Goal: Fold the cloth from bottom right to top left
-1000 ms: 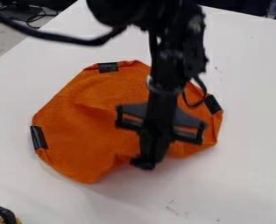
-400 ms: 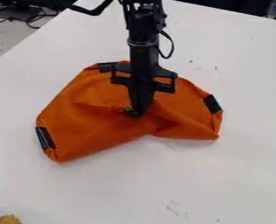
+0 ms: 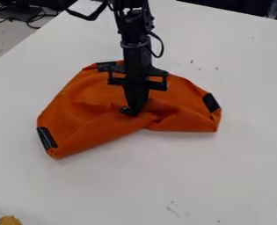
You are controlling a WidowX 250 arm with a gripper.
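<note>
On the worktop (image 3: 129,180), orange cloth (image 3: 85,125) lies part-folded. Tool (image 3: 131,110) closed, apparently pinching the near flap at mid-cloth, presumably to guide the fold toward top left.

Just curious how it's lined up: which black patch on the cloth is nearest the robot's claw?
The top patch, on the far edge of the cloth, beside the gripper; the left patch and right patch sit farther off.
</note>
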